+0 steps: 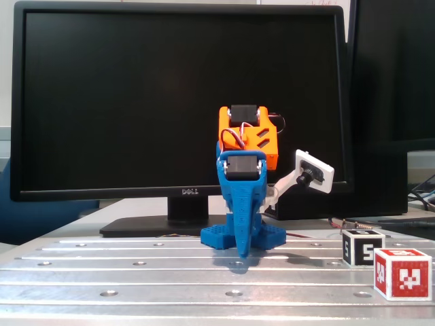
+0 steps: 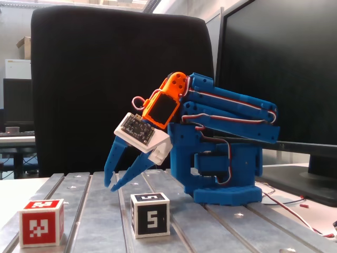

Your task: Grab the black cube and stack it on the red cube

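two cubes sit on the metal surface (image 2: 95, 211), apart. claw (image 2: 110, 185) hangs empty w/ fingers spread a bit, tips just above the surface. black cube (image 2: 150, 214) lies near, toward the camera and slightly right of the tips; red cube (image 2: 42, 222) is further left.

Blue plastic robot arm (image 1: 239, 204) with orange upper section, folded, facing the camera, mounted on a ribbed metal table (image 1: 136, 272) with round holes. Small white camera module (image 1: 313, 172) on a bracket, projecting to the arm's right in this fixed view. Large black Dell monitor (image 1: 180, 102) directly behind the arm. Small white-edged cube with black panel marked "5" (image 1: 361, 248), at the table's right. Small red cube with white pixel-pattern panels (image 1: 402, 273), just in front and right of it, overlapping its corner.
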